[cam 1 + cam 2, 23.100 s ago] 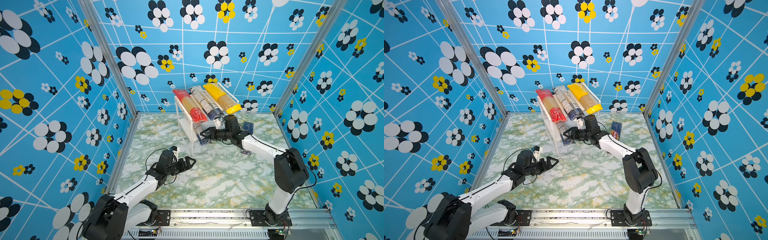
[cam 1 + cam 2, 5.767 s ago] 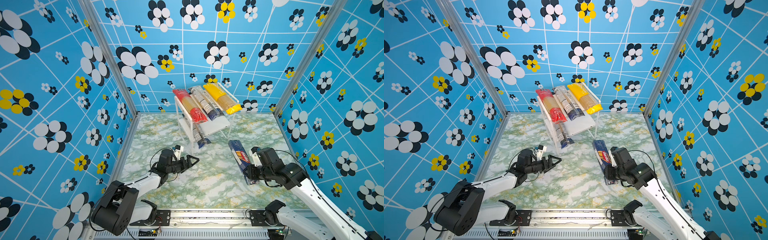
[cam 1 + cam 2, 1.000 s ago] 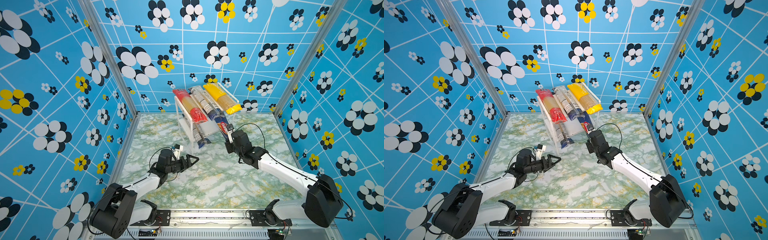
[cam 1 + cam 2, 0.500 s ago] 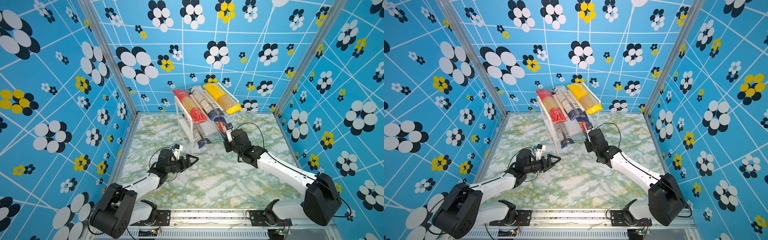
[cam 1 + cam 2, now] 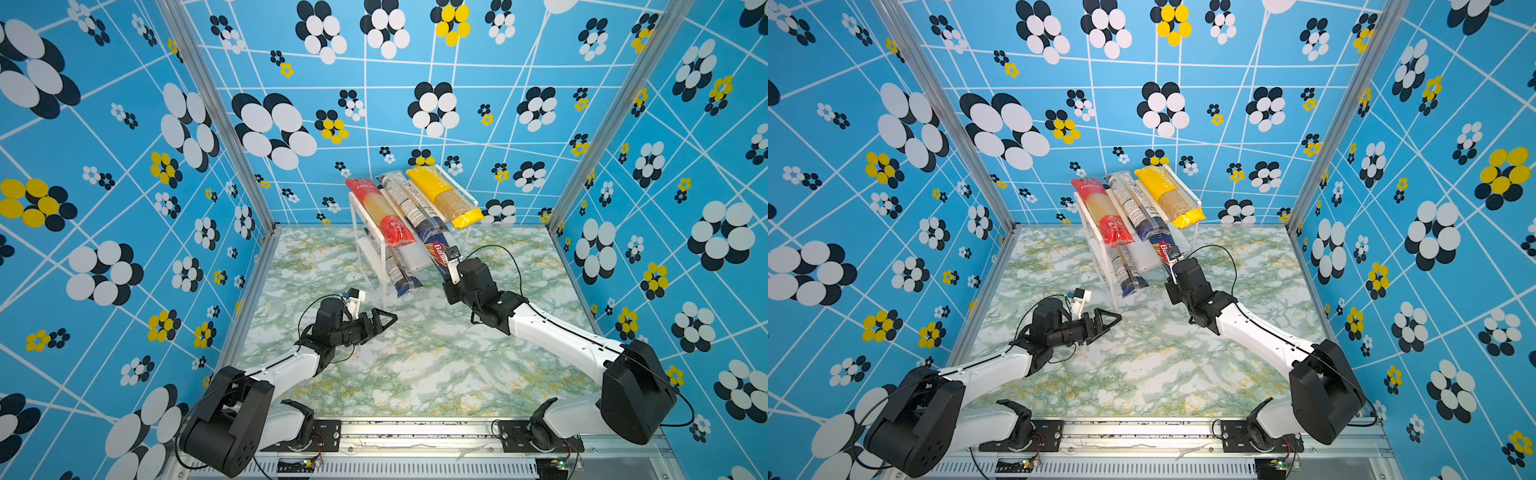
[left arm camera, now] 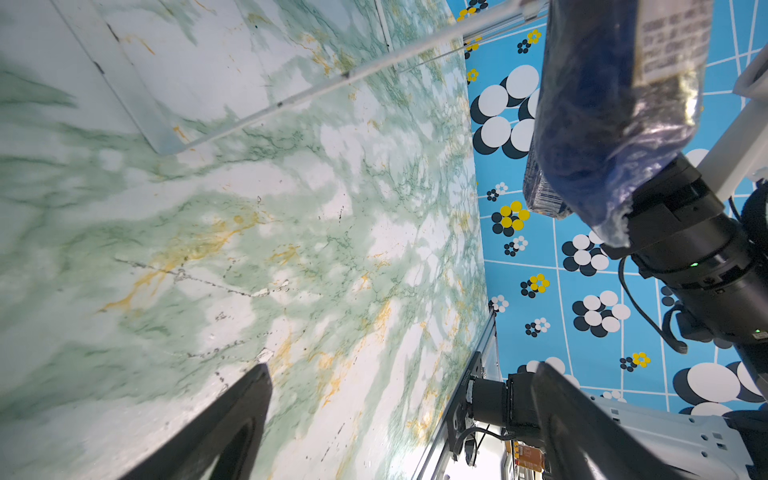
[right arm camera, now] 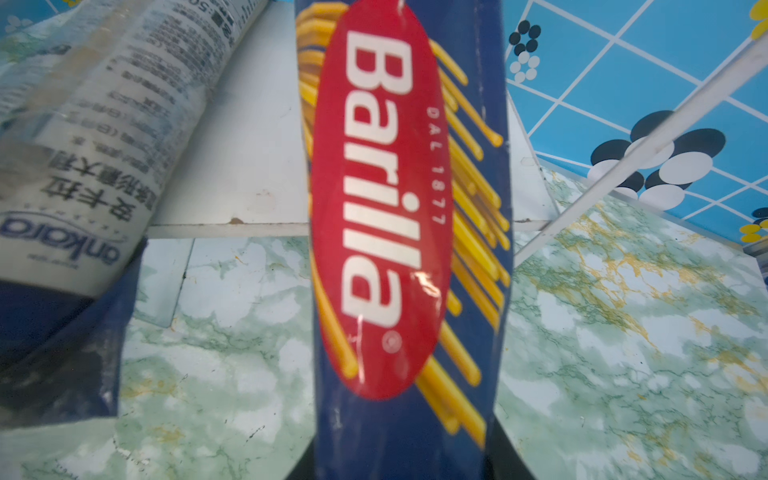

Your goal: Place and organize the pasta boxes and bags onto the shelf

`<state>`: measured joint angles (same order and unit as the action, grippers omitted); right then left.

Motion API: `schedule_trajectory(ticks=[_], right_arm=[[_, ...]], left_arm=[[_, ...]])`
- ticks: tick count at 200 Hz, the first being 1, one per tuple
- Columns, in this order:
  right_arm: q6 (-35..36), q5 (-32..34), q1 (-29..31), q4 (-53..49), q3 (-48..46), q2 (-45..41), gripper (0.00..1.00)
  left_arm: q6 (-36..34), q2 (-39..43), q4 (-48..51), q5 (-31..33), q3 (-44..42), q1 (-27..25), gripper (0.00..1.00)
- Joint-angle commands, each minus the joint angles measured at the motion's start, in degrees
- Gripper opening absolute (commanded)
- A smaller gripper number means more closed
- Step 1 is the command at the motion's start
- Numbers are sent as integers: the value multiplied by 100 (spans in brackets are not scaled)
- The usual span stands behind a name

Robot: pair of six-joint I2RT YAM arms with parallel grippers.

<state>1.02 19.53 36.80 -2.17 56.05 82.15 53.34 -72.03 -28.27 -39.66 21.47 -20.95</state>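
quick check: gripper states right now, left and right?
Left gripper: open, holding nothing.
Right gripper: closed on the navy Barilla box.

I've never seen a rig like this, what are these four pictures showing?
Two robot arms stand at the front of a marble-patterned table. Two pictures look down from above, side by side; the other two come from cameras on the arms' wrists. At the back is a two-tier shelf: its top holds a red-ended pack, a see-through pack and a yellow pack of spaghetti, with a second see-through pack below. The right fingers grip a navy Barilla box, its far end over the lower board. The left fingers are open and empty.
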Motion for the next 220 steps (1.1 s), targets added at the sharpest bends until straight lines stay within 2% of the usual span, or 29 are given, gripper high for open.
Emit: schedule_trajectory(ticks=[1,116,220], right_arm=[[190,482,132,1048,354,-111,0],[903,1291,364,736,983,306,0],[1092,2014,508,638,1262,642,0]], left_arm=[[-84,4,-29,-17,-43,56,99],[-87,92,15,1,-95,73,99],[-94,154,59,1,-118,98,99]])
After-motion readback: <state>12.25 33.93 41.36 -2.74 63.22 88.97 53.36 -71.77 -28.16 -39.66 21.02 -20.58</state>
